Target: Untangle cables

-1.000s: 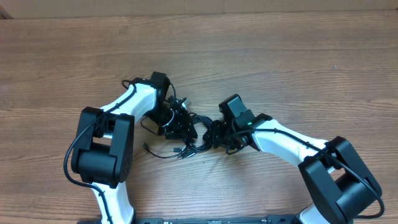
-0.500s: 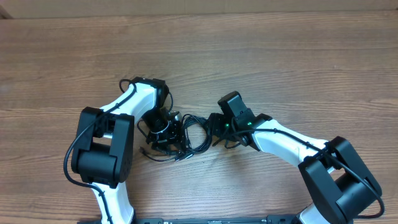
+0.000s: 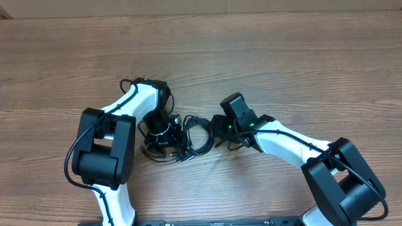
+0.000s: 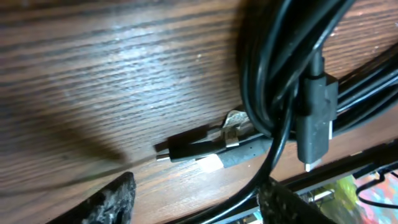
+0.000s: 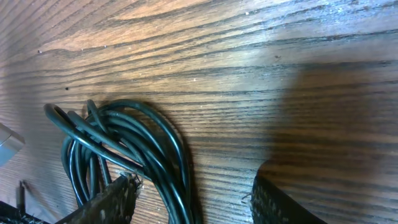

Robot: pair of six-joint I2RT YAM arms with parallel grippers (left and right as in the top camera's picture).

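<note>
The cables [image 3: 190, 141] lie as a tangle of thin black cords on the wooden table, between my two grippers. My left gripper [image 3: 166, 135] points down into the tangle's left side. In the left wrist view it [image 4: 199, 208] is open; one strand runs along its right finger [image 4: 286, 205]. The bundle [image 4: 280, 62] and a black silver-tipped plug [image 4: 316, 121] lie ahead, and a second small plug [image 4: 186, 149] rests on the wood. My right gripper [image 3: 217, 129] sits at the tangle's right side. It [image 5: 193, 202] is open, with cable loops [image 5: 130, 146] by its left finger [image 5: 109, 202].
Bare wooden table [image 3: 264, 56] stretches beyond and to both sides of the tangle. The two white arms with black joints reach in from the near edge, and their own thicker black wires run along them.
My left gripper has swung back toward the near edge and its jaws have widened. The right gripper has shifted slightly and opened. The tangle has spread a little on the table.
</note>
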